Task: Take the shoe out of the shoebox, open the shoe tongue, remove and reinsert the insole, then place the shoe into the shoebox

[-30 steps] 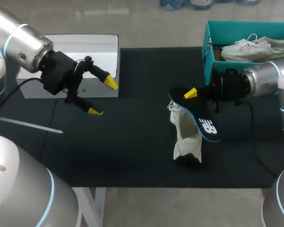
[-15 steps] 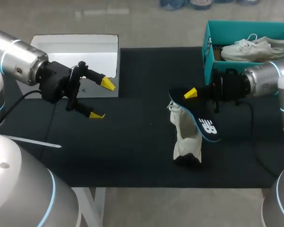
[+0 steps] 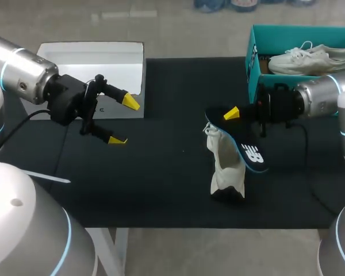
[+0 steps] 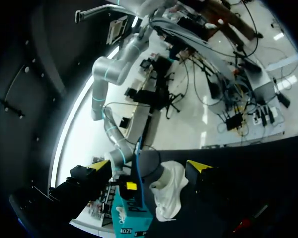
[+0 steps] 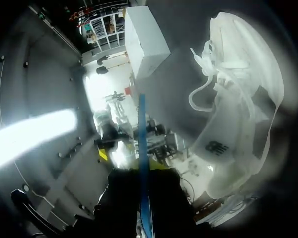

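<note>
This looks like a robot lab. Two big silver arms, the left arm (image 3: 23, 75) and the right arm (image 3: 322, 95), reach over a black table (image 3: 161, 190) from its two sides. The left gripper (image 3: 124, 121) and right gripper (image 3: 233, 117) have yellow tips.

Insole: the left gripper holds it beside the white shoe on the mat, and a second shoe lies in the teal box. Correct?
No. The right gripper holds the insole, as the head view shows; the left gripper is open and empty. The white shoe and the second shoe in the teal box are right.
</note>
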`<state>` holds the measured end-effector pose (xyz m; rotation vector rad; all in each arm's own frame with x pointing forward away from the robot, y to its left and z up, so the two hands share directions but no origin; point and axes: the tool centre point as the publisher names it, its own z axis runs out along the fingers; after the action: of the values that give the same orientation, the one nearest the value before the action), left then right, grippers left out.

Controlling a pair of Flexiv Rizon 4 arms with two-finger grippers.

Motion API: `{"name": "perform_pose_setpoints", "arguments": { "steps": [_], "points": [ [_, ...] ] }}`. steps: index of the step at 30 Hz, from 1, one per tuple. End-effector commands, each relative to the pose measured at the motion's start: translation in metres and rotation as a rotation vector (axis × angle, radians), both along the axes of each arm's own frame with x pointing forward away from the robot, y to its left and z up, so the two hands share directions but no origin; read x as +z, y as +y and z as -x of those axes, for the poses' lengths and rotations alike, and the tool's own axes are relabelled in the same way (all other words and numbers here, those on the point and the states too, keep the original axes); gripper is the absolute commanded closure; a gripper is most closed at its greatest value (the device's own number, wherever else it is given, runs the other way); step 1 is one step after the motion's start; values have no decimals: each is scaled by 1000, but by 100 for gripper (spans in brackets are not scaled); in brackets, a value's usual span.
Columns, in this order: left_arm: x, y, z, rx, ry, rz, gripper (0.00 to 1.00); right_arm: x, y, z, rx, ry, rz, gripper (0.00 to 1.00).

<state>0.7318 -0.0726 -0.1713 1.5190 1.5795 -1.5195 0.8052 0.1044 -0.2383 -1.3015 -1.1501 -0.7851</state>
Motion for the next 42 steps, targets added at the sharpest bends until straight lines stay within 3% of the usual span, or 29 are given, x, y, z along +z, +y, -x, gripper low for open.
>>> {"name": "perform_pose_setpoints", "arguments": {
  "steps": [1,8,18,27,36,42],
  "points": [
    [0,-5,4,-7,-43,43,0,0,1,0,-1,-1,2,100],
    [-7,-7,25,0,-176,217,0,0,1,0,-1,-1,2,100],
    [-11,-41,45,-7,-350,247,0,0,1,0,-1,-1,2,100],
    [-1,-80,43,-30,-428,285,0,0,1,0,-1,-1,2,100],
    [-10,-126,34,6,-475,334,0,0,1,0,-1,-1,2,100],
    [-19,-148,29,26,-484,294,0,0,1,0,-1,-1,2,100]
  ]
}}
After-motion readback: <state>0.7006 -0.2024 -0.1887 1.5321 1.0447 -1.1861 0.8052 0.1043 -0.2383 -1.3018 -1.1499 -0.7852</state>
